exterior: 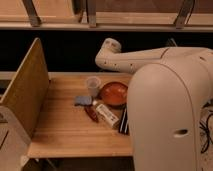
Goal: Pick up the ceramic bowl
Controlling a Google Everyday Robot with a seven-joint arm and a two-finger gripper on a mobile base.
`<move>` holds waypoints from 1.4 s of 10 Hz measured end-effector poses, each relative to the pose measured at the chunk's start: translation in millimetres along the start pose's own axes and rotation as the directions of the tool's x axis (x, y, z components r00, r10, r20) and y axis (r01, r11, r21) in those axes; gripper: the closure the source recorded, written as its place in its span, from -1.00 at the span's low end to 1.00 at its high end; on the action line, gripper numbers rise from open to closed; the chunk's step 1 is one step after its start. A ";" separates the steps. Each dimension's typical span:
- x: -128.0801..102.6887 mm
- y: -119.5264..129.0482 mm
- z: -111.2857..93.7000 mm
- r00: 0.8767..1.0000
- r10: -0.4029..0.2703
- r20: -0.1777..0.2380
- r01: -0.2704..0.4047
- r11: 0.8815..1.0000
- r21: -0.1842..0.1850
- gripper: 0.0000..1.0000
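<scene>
The ceramic bowl (114, 93) sits upright on the wooden surface (60, 132), towards its far right part. It is round, shallow and glossy, orange-brown, and its right rim is cut off from sight by the robot's large white body (170, 115), which fills the right side of the view. Just to the bowl's left stands a small translucent plastic cup (92, 85), upright, very close to the bowl's rim; whether the two touch cannot be told.

In front of the cup lies a small blue-grey flat item (83, 101). Nearer the front, a dark red packet (91, 113) and a long white packet (107, 114) lie side by side at an angle, the white one just in front of the bowl. A dark item (123, 122) lies against the edge of the robot's body.

The robot's arm (137, 59) reaches leftwards from the body, above and behind the bowl, and ends in view at a rounded joint (111, 46) over the far edge of the surface. The gripper does not show in this view, so it cannot be told where it sits or whether it is apart or together. Nothing is seen touching the bowl from above.

An upright wooden panel (26, 92) walls the left side of the surface.
</scene>
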 end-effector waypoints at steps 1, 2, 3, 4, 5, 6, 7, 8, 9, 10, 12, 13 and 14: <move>6.0 -9.6 10.5 0.998 0.047 -0.032 -0.048 0.999 -0.019 -0.60; 17.8 -29.7 29.0 0.988 0.128 -0.087 -0.132 0.991 -0.036 -0.60; 27.0 -46.7 44.2 0.974 0.186 -0.127 -0.193 0.980 -0.041 -0.60; 36.5 -65.0 59.9 0.956 0.240 -0.169 -0.249 0.968 -0.038 -0.60; 46.4 -78.7 74.1 0.938 0.276 -0.209 -0.288 0.957 -0.029 -0.60; 55.4 -85.7 84.2 0.925 0.292 -0.244 -0.306 0.952 -0.019 -0.60; 62.1 -88.8 90.5 0.915 0.298 -0.271 -0.312 0.950 -0.011 -0.60; 68.7 -89.4 95.5 0.906 0.295 -0.303 -0.311 0.951 -0.004 -0.60; 73.3 -88.7 97.1 0.901 0.288 -0.323 -0.305 0.952 0.000 -0.60; 78.4 -85.3 95.1 0.899 0.268 -0.347 -0.285 0.958 0.001 -0.60; 87.4 -79.9 90.2 0.895 0.236 -0.378 -0.254 0.967 0.001 -0.60; 87.3 -80.4 90.2 0.895 0.236 -0.378 -0.255 0.967 0.002 -0.60; 87.3 -80.9 90.3 0.895 0.237 -0.377 -0.255 0.967 0.002 -0.60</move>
